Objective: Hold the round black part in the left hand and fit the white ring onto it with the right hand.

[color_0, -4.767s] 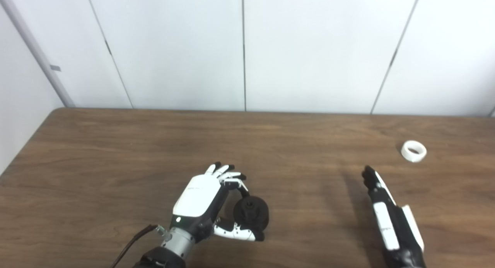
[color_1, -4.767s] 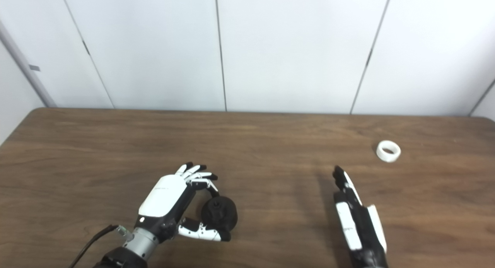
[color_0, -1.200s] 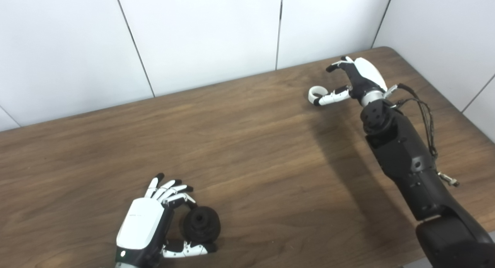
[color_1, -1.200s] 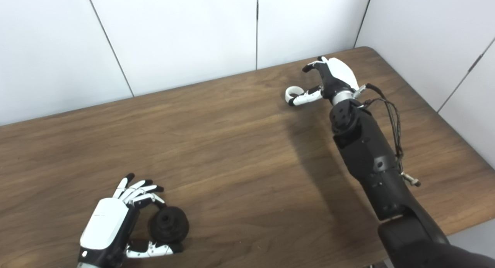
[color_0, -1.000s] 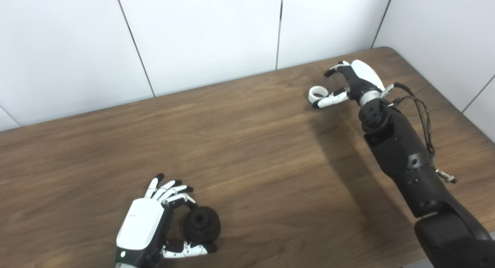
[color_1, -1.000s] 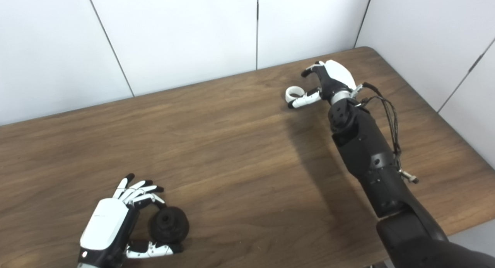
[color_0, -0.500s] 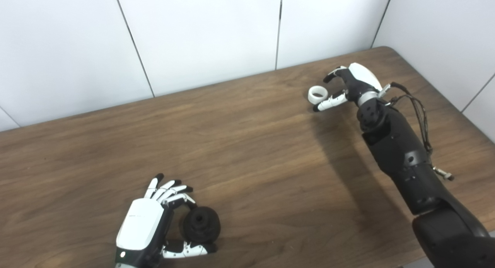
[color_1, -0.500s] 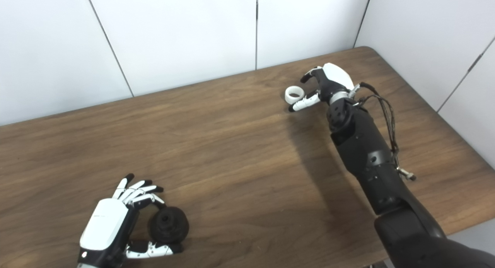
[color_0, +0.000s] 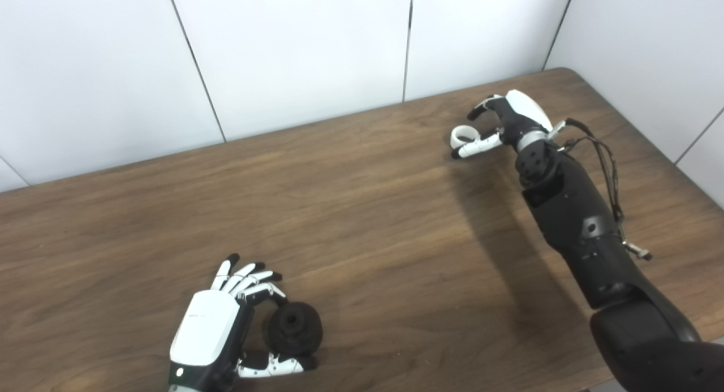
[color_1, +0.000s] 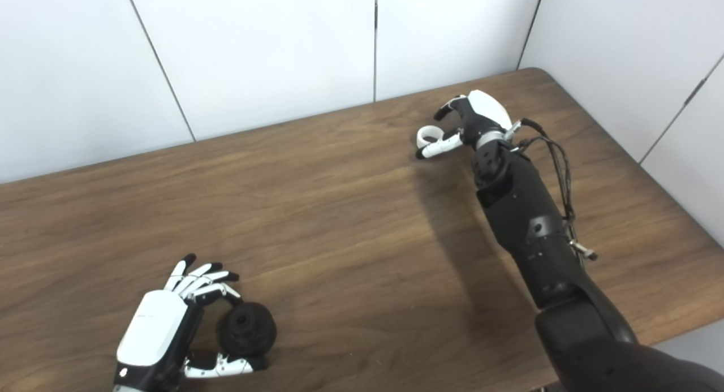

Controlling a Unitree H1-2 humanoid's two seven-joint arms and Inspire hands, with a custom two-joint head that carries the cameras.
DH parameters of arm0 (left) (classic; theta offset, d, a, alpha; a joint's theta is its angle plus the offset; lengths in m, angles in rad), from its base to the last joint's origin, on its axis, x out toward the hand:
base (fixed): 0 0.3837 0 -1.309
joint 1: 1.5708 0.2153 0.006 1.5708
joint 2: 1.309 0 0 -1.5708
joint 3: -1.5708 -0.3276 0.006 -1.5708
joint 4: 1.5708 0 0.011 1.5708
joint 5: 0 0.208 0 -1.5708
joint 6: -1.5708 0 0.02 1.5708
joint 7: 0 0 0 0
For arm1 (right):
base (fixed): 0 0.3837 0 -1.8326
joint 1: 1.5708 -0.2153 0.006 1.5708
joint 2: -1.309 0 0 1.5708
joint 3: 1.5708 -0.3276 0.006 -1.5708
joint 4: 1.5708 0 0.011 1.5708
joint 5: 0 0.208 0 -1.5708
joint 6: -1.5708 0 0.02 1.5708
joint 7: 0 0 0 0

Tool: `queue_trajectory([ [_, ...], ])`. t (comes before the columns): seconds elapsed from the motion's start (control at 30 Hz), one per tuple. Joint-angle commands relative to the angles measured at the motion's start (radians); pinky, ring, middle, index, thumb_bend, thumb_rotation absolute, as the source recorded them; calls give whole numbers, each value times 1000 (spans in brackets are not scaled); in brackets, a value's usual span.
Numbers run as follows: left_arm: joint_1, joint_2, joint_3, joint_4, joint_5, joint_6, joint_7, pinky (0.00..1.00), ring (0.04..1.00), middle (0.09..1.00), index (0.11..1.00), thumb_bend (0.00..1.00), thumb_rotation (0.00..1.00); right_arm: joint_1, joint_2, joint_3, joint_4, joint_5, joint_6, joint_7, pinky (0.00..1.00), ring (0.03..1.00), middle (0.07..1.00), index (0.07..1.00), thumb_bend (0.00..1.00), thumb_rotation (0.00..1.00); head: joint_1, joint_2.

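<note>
Toward two o'clock the right hand (color_0: 512, 120) curls half-closed around the white ring (color_0: 462, 136) lying on the worktop (color_0: 362, 211), while at seven o'clock the left hand (color_0: 218, 330) pinches the round black part (color_0: 294, 330).

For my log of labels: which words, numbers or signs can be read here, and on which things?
None can be read: no text shows on the round black part, the white ring, the left hand, the right hand, the table or the wall panels.

Brown wooden table (color_0: 367, 222), white wall panels (color_0: 294, 47)
</note>
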Motion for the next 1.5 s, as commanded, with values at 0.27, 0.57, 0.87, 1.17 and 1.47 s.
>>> queue_trajectory([
  [0.27, 10, 12, -6, -8, 32, 10, -14, 1000, 870, 770, 484, 524, 53, -63, -8, -22, -4, -5, 1, -16, 828, 969, 922, 669, 863, 267, 3, 3],
  [0.57, 13, 11, -7, -11, 35, 11, -14, 1000, 869, 771, 484, 524, 54, -58, -9, -22, -5, -19, 1, -8, 854, 965, 905, 677, 859, 255, 3, 5],
  [0.87, 13, 12, -5, -13, 31, 12, -20, 1000, 873, 772, 484, 524, 53, -54, -3, -41, 2, -53, 1, -3, 821, 952, 903, 685, 861, 244, 1, 6],
  [1.17, 14, 12, -2, -22, 27, 15, -28, 1000, 874, 776, 484, 524, 54, -50, -10, -29, 10, -67, 1, -7, 833, 925, 884, 685, 863, 249, 3, 11],
  [1.47, 14, 15, -2, -25, 28, 12, -28, 1000, 874, 775, 484, 524, 54, -46, -7, -28, 15, -70, 1, -13, 865, 931, 883, 669, 861, 253, 1, 13],
])
